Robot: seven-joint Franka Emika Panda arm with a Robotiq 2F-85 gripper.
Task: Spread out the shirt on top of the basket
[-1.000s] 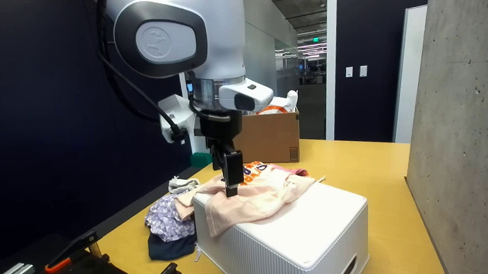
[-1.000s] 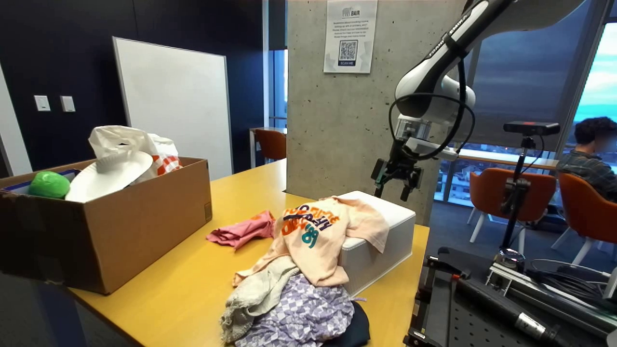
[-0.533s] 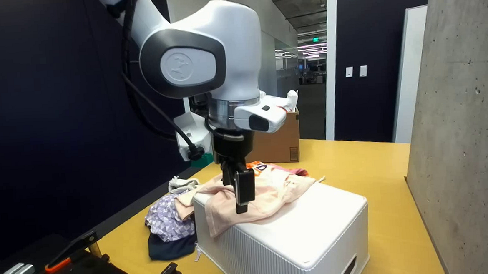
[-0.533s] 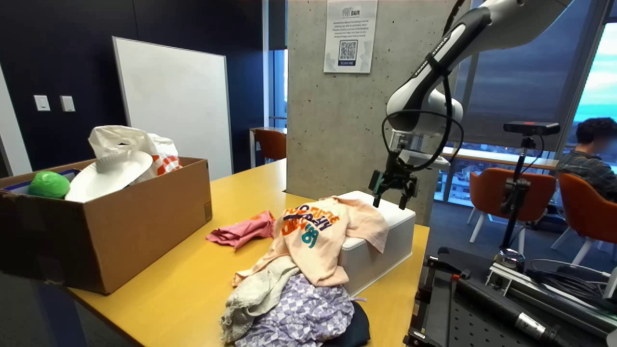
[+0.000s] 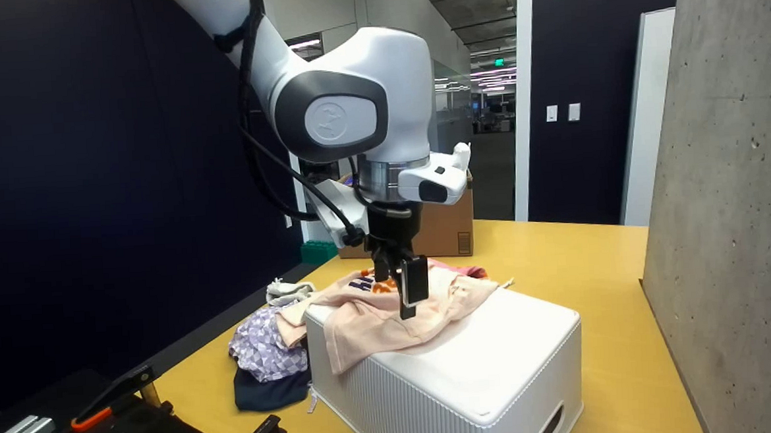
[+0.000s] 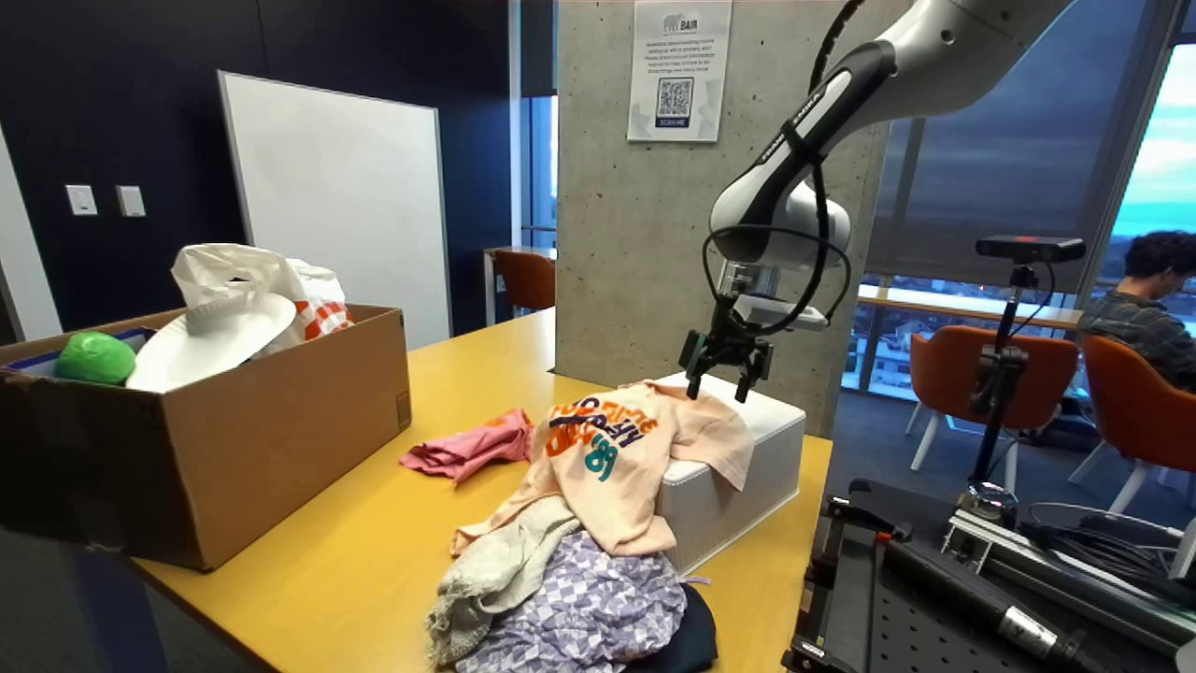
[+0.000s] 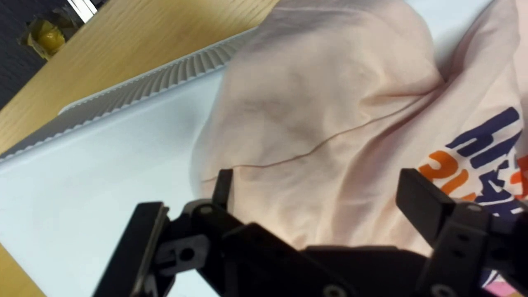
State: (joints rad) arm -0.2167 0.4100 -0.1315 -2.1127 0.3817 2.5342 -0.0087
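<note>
Spread fingers (image 7: 423, 204) point down over a rumpled shirt (image 6: 626, 467) partly covering the ribbed basket (image 5: 460, 377).

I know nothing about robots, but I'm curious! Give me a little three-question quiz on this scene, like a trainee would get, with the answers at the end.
1. In the wrist view, is the gripper open or shut?

2. Which of these lies partly over the white basket?
a) the paper plate
b) the peach shirt
c) the cardboard box

3. True or false: the shirt hides the whole top of the basket.

Key:
1. Open.
2. b
3. False: part of the white top shows bare in both exterior views.
</note>
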